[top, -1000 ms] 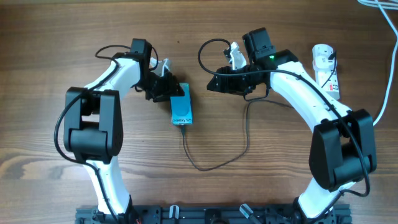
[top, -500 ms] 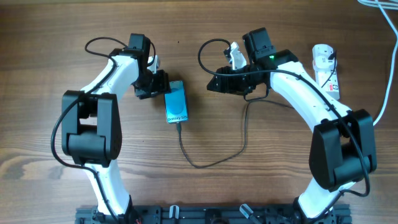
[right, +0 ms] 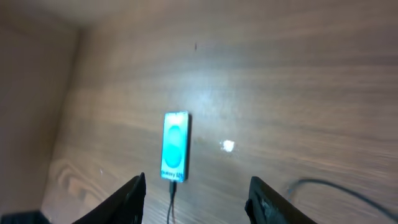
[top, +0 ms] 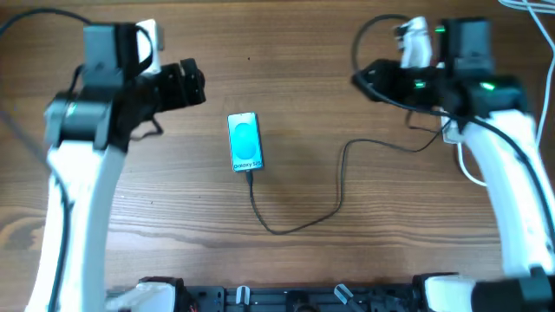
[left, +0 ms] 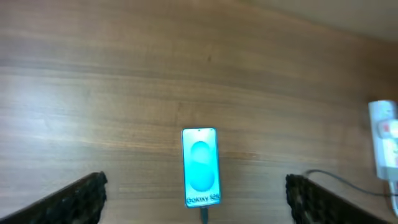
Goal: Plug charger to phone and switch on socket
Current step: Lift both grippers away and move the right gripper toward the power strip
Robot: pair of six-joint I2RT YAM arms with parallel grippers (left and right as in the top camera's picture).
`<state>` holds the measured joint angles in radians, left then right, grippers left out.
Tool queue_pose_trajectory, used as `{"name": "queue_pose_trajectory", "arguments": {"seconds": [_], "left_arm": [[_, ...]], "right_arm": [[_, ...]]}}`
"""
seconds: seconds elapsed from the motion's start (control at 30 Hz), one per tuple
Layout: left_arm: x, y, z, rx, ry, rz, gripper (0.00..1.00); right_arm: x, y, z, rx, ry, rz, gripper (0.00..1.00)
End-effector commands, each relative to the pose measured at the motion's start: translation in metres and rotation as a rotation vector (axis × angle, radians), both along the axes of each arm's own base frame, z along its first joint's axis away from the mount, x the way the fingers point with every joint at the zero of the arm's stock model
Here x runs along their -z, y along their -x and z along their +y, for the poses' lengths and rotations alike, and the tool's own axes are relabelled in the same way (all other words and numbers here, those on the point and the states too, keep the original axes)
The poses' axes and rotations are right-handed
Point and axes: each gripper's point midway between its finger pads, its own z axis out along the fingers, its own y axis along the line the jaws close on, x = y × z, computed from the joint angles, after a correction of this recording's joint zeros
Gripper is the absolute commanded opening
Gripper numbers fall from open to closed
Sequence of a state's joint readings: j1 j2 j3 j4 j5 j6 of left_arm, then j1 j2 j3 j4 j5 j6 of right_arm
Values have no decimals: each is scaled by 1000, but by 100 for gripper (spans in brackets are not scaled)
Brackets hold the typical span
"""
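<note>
The phone (top: 244, 142) lies flat on the wooden table with its cyan screen lit, and it also shows in both wrist views (left: 201, 167) (right: 175, 146). The charger (top: 299, 223), a thin black cable, is plugged into the phone's lower end and curves off to the right. My left gripper (top: 186, 84) hangs high above and left of the phone, open and empty (left: 196, 183). High on the right my right gripper (top: 368, 78) is open too, holding nothing (right: 196, 190). The socket (left: 385, 138) shows at the right edge of the left wrist view. Overhead, my right arm hides most of it.
A thick white cord (top: 531, 10) runs across the table's far right corner. A small glint of light shows on the wood right of the phone. The table's left edge (right: 59, 124) shows in the right wrist view.
My left gripper has opened, let go of the phone and risen up and to the left. The right arm has lifted up and to the right. The phone stays on the table with the cable in it.
</note>
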<state>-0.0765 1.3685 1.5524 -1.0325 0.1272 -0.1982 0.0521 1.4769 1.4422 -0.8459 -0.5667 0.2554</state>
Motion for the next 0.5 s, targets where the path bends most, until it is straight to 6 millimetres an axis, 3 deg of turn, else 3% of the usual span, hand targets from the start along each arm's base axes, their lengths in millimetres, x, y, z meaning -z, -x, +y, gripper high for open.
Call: {"name": "queue_pose_trajectory", "arguments": {"seconds": [0.0,0.1,0.3,0.4,0.47], "left_arm": [[-42,32,3,-2,4,-125,100],[-55,52,5,-2,6,-159,100],[-43,72,7,-2,0,-80,100],[-39,73,7,-2,-1,-64,100],[-39,72,7,-2,-2,-62,100]], "right_arm": [[-31,6,-64,166,28,-69,54],[-35,9,-112,296,36,-68,53],[-21,4,-201,483,108,-71,51],[-13,-1,-239,569,132,-75,19],[-4,-4,-261,616,127,-63,4]]}}
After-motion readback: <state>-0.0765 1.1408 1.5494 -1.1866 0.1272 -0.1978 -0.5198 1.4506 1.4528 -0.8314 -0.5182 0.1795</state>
